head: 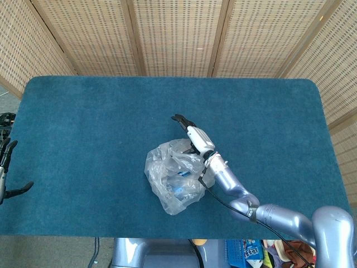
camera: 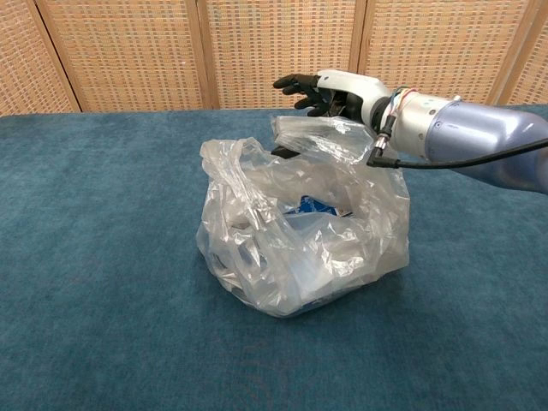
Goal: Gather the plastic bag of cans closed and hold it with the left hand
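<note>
Dark fingertips (camera: pixel 289 83) of the right hand (camera: pixel 330 92) stretch flat and slightly apart above the bag's open mouth, while the thumb appears to hook under a raised flap of film; whether that flap is truly pinched cannot be told from either view. The right arm (head: pixel 240 195) reaches in from the table's near right side. Far off at the left edge, the left hand (head: pixel 6 170) hangs beside the table, fingers spread, holding nothing.

The plastic bag (camera: pixel 300 231) sits near the middle of the blue table (head: pixel 83 128), slumped and crumpled, with the cans (camera: pixel 312 205) showing as blue and white shapes through the film. Its mouth faces upward and toward the far side, rim loose and ragged. The bag has no marked long axis; from the head view it spreads a little more from far right to near left.

The step in hand looks like lifting the rim to bunch it. To do that well, the right hand should likely draw the loose edges up and together into one neck, keeping the cans' weight on the table, so the left hand can come across and close around the gathered film.
</note>
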`<state>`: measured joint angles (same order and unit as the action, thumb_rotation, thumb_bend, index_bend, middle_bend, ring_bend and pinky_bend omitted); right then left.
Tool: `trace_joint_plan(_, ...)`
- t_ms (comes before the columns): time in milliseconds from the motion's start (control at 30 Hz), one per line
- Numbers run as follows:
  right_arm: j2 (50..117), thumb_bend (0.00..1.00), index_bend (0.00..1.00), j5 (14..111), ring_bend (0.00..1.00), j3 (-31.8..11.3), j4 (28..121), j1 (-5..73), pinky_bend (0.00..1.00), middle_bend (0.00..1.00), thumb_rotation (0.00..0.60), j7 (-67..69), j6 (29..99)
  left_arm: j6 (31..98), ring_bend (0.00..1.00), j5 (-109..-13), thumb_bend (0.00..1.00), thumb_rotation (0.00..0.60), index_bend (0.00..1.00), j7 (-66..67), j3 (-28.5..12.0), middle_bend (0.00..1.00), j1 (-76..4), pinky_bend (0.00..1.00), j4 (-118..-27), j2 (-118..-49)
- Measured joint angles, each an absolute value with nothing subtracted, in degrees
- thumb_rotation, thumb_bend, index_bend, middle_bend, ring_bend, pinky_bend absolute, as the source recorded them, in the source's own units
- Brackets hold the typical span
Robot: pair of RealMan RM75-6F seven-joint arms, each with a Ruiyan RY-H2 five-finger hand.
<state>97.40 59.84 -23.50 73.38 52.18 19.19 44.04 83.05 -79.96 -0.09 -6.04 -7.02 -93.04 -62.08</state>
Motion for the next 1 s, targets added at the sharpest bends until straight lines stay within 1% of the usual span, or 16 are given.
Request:
trace_joint_plan(400,98.1,0.00,0.00,59.0,0.00,-26.8,76.6,50.3,0.00,0.00,0.600,23.2,48.8,83.4,0.00,-80.7,0.12,0.600,0.00,-0.7,-5.8,0.00,-6.9,0.00,-93.5,-61.7)
trace_joint_plan(467,98.3,0.02,0.01,59.3,0.00,-27.1,77.0,50.0,0.00,0.00,0.600,23.2,50.2,83.4,0.00,-80.8,0.13,0.600,0.00,-0.9,-5.7,0.00,-6.8,0.00,-93.6,-61.6)
trace_joint_plan(533,98.5,0.07,0.02,59.4,0.00,-27.4,77.3,49.8,0.00,0.00,0.600,23.2,51.3,83.4,0.00,-80.9,0.13,0.600,0.00,-1.1,-5.7,0.00,-6.8,0.00,-93.6,-61.5)
trace_joint_plan(567,98.6,0.12,0.02,59.5,0.00,-27.6,77.5,49.7,0.00,0.00,0.600,23.2,52.1,83.5,0.00,-81.0,0.13,0.600,0.00,-1.1,-5.7,0.00,-6.8,0.00,-93.6,-61.5)
trace_joint_plan(633,98.8,0.22,0.03,59.6,0.00,-28.0,77.9,49.4,0.00,0.00,0.600,23.3,53.2,83.6,0.00,-81.0,0.13,0.600,0.00,-1.3,-5.6,0.00,-6.8,0.00,-93.7,-61.4)
trace_joint_plan(700,98.9,0.35,0.04,59.6,0.00,-28.4,78.6,49.0,0.00,0.00,0.600,23.6,54.0,83.6,0.00,-81.1,0.12,0.600,0.00,-1.5,-5.6,0.00,-6.7,0.00,-93.7,-61.3)
trace_joint_plan(800,98.8,0.50,0.04,58.9,0.00,-29.0,79.7,48.4,0.00,0.01,0.600,24.2,54.5,83.7,0.00,-81.3,0.13,0.600,0.00,-1.8,-5.6,0.00,-6.6,0.00,-93.8,-61.1)
trace_joint_plan(1000,98.5,0.70,0.05,57.6,0.00,-29.9,80.9,47.1,0.00,0.03,0.600,24.7,56.0,83.9,0.00,-81.7,0.13,0.600,0.00,-2.1,-5.4,0.00,-6.6,0.00,-93.9,-61.0)
